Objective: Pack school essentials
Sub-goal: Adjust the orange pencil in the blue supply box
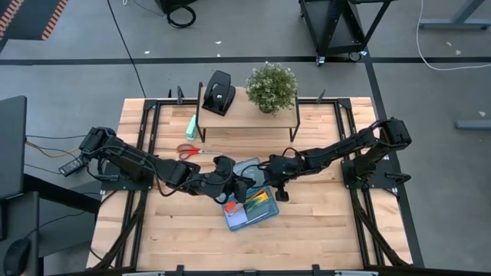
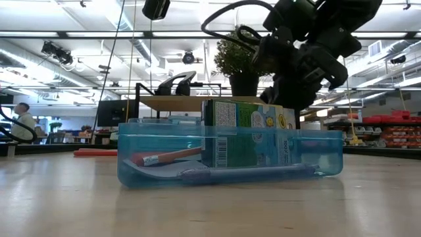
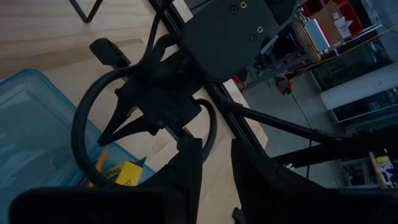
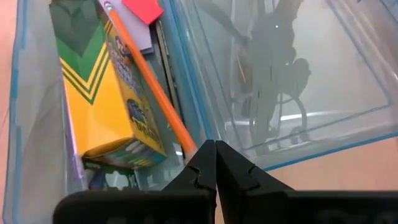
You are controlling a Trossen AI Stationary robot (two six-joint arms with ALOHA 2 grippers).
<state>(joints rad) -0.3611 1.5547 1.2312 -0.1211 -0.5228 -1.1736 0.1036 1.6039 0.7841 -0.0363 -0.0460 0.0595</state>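
Observation:
A clear blue box [image 1: 252, 208] lies open on the table, its lid [image 4: 292, 81] flat beside it. Inside are a yellow-green crayon box [image 4: 112, 93], an orange pencil [image 4: 149, 81] leaning across it, a small red-orange piece [image 4: 143, 9] and a purplish pen [image 2: 243, 172] on the floor. Red-handled scissors [image 1: 190, 151] lie on the table left of the box. My right gripper [image 4: 215, 163] is shut, right above the wall between base and lid, beside the pencil's near end. My left gripper [image 3: 214, 168] is open above the box's left side, facing the right arm. My right gripper comes down slanting from the table's right, its shut tips next to the orange pencil's near end [image 4: 186, 142] and the box wall [image 4: 193, 93]. One finger hides the pencil's end, so I cannot tell whether it touches either.
A wooden shelf [image 1: 253, 119] at the far side carries a black hole punch [image 1: 219, 92] and a potted plant [image 1: 271, 86]. A mint-green block [image 1: 191, 126] lies by the shelf's left leg. Bare wood lies near and left of the box.

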